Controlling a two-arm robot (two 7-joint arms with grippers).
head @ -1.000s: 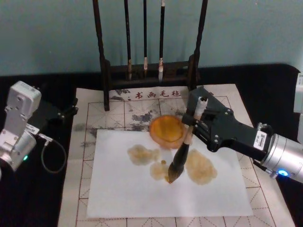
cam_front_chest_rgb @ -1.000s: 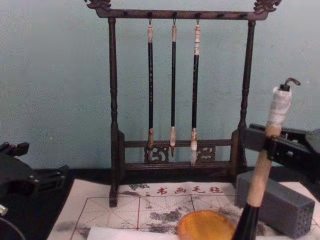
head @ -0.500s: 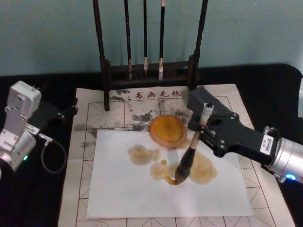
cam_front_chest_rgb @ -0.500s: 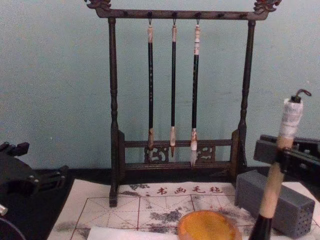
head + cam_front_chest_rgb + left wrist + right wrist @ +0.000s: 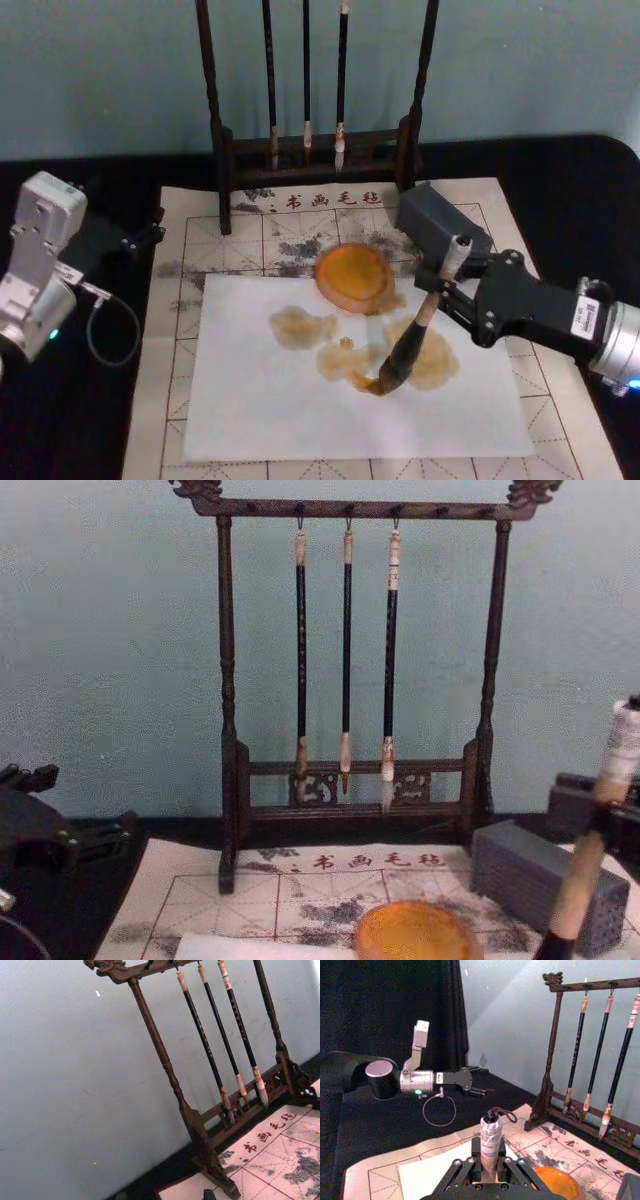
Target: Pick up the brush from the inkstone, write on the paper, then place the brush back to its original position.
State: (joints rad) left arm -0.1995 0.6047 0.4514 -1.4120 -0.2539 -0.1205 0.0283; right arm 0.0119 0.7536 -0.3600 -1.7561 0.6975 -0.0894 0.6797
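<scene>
Right pincer (image 5: 442, 284) was clamped tight on the pale part of the brush (image 5: 408, 345), just under its white cap. The brush leaned over, with its top toward the right arm and its hairy tip down on the paper (image 5: 260, 410), where it looked to be pressing. A second before, the brush stood more upright and its tip sat a bit more to the left, under the inkstone (image 5: 350, 275). Since then the arm had pulled back to the right, and the tip had slid that way too. It left a new thin brown line (image 5: 355, 380) that curved under the wet blots (image 5: 300, 326). In the chest view the brush had slid almost to the right edge. So my guess was that the writing step was still going on, with a stroke being made right then. The inkstone sat empty at the top edge of the paper, just beside the blots, so the brush still had to go back there. Because the brush leaned so much, the arm would likely need to lift it first, or the tip could drag more ink across the paper. Left pincer (image 5: 150, 235) rested far off at the left side of the counter (image 5: 80, 420), its fingers apart and holding nothing.
</scene>
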